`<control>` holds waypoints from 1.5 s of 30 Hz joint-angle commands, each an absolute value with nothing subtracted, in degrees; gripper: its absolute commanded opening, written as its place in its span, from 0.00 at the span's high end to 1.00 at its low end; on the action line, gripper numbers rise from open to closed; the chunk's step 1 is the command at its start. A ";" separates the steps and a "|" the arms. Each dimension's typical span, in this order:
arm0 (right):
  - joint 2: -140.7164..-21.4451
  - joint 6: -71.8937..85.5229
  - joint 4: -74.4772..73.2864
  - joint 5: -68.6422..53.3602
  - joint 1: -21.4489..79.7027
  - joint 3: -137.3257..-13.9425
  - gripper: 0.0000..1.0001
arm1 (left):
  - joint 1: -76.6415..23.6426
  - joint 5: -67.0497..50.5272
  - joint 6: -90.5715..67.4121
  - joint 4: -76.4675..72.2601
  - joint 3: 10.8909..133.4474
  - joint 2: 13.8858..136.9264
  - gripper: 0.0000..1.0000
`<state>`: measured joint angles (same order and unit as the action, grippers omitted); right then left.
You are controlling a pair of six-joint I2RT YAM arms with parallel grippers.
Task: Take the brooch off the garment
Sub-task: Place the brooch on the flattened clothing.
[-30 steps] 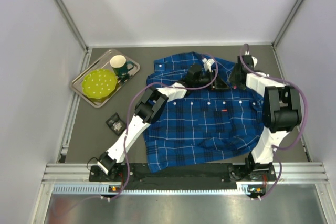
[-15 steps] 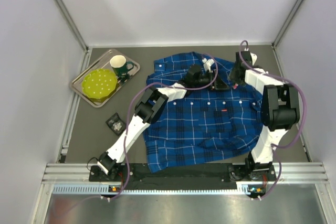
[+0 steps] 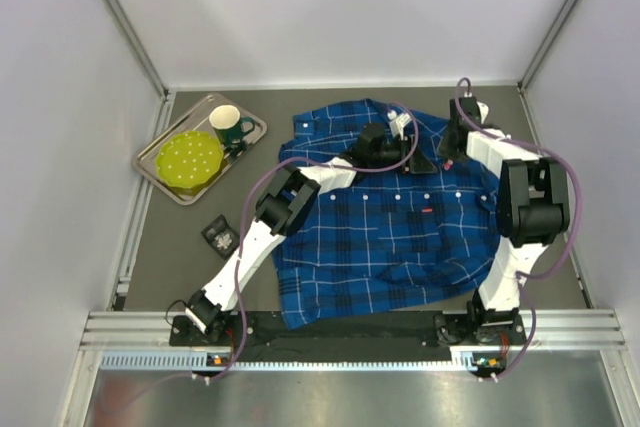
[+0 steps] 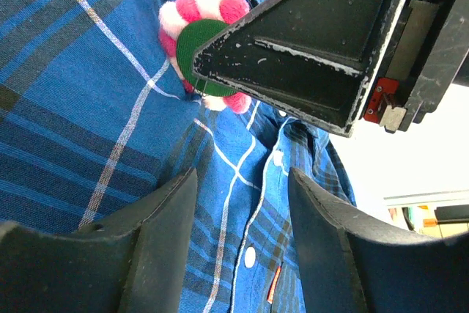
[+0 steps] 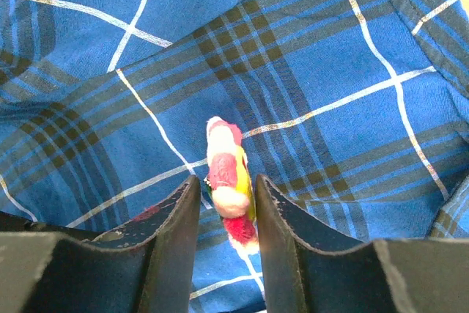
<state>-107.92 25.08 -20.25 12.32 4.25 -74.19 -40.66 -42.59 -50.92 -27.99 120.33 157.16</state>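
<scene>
The blue plaid shirt (image 3: 380, 237) lies spread on the table, collar at the right. The brooch (image 5: 229, 174), a ring of pink and white pom-poms with a green back (image 4: 196, 43), stands edge-on over the cloth near the collar. My right gripper (image 5: 223, 196) is shut on it, one finger on each side; from above (image 3: 446, 150) the gripper hides most of the brooch. My left gripper (image 4: 242, 203) is open and empty, low over the shirt's button placket just beside the brooch (image 3: 418, 159). A finger of the right gripper (image 4: 308, 42) crosses the left wrist view.
A metal tray (image 3: 251, 134) at the back left holds a green mug (image 3: 230, 128) and a yellow-green dotted disc (image 3: 190, 160). A small black box (image 3: 219, 235) lies left of the shirt. White walls close in the table on three sides.
My right gripper has shifted slightly toward the back wall. The left arm and the shirt look the same.
</scene>
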 commanded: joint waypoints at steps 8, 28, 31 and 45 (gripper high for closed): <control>-110.04 20.48 -21.18 11.96 3.95 -79.72 0.76 | -40.52 -41.04 -47.20 -23.64 119.53 153.98 0.41; -111.89 10.02 -28.74 6.24 4.04 -86.31 0.80 | -40.52 -41.92 -47.64 -23.91 119.00 153.72 0.43; -111.45 9.41 -29.44 7.82 4.22 -85.43 0.81 | -40.60 -42.01 -47.81 -24.17 119.00 153.81 0.43; -111.18 9.75 -29.97 9.06 5.98 -82.09 0.82 | -40.52 -42.28 -47.37 -24.08 118.92 153.46 0.43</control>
